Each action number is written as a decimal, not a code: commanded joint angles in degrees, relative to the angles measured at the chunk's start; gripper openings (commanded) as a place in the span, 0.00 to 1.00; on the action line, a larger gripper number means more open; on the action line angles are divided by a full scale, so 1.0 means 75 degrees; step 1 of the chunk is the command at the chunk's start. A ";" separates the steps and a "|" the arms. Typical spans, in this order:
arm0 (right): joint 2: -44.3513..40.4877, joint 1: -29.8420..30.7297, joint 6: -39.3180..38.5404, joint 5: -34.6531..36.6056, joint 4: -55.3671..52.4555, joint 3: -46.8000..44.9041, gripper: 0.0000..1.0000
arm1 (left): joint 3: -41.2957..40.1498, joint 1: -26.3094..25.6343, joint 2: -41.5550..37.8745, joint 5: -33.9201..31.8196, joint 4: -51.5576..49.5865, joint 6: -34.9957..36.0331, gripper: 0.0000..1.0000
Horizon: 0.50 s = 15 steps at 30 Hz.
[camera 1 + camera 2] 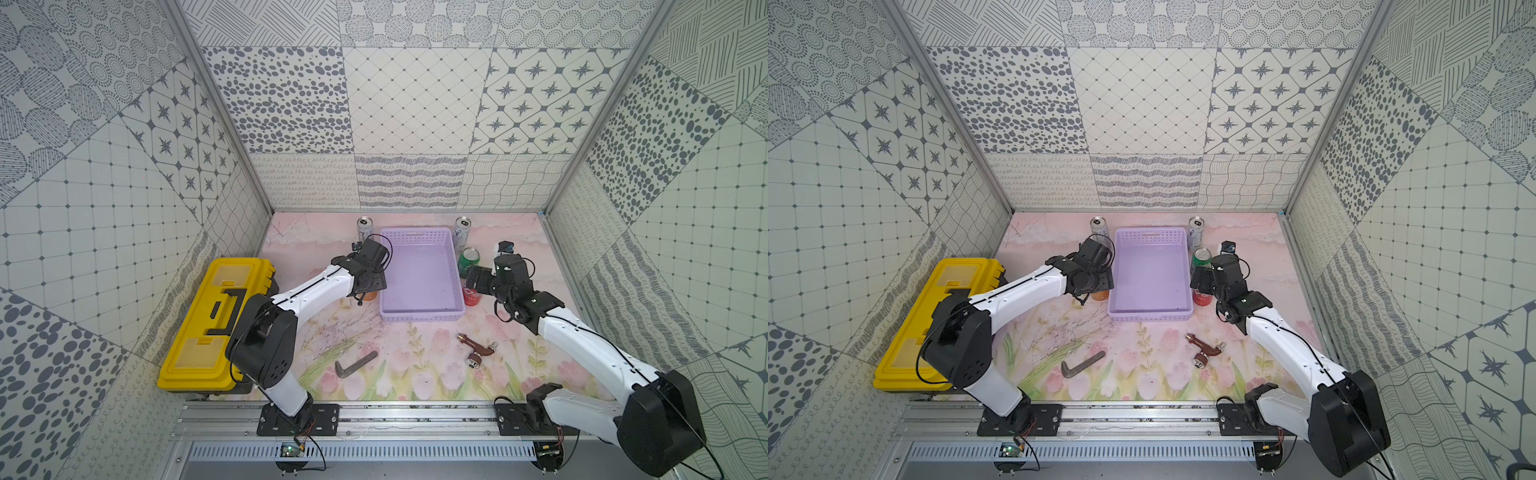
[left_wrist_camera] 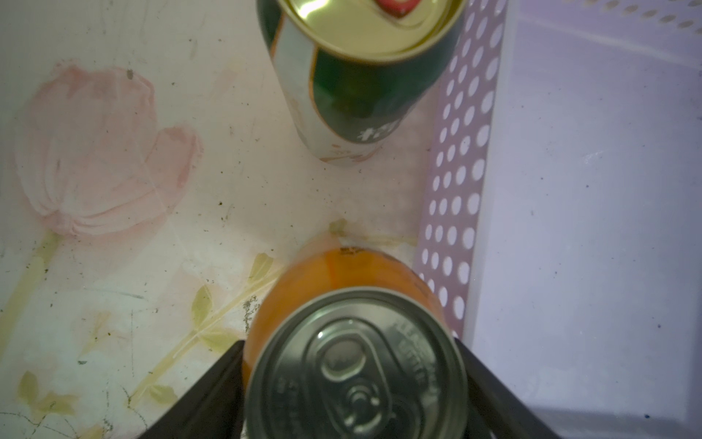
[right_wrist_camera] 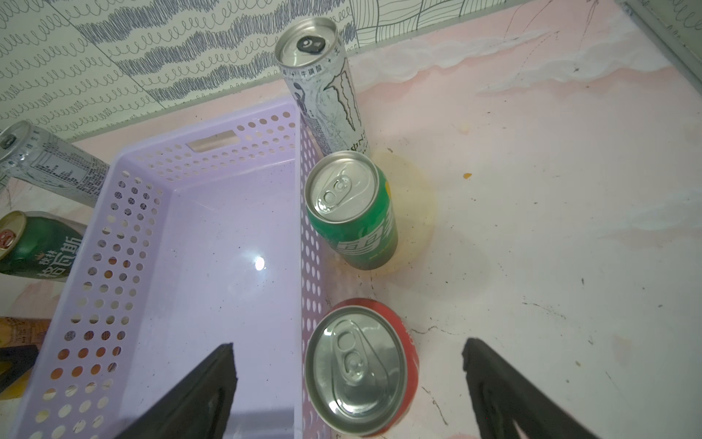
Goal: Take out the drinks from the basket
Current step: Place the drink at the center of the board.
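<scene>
The lavender basket (image 1: 415,231) (image 3: 114,266) holds nothing that I can see. All the drinks stand on the table round it. Left of it are a silver can (image 1: 365,227), a dark green can (image 2: 353,87) and an orange can (image 2: 353,353). My left gripper (image 2: 349,340) straddles the orange can, fingers close to its sides; its lid hides any contact. Right of the basket are a silver can (image 1: 462,232), a green can (image 3: 351,213) and a red can (image 3: 361,368). My right gripper (image 3: 348,344) hangs open over the red can, well apart from it.
A yellow toolbox (image 1: 216,324) stands at the left wall behind my left arm. A dark L-shaped key (image 1: 355,363) and a brown tap (image 1: 476,349) lie on the floral mat in front of the basket. Patterned walls close three sides.
</scene>
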 commanded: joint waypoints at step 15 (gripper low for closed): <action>-0.0078 -0.0039 0.0076 0.0081 0.0285 -0.0120 0.97 | -0.0088 -0.0012 -0.0246 0.0253 0.0147 -0.0071 0.87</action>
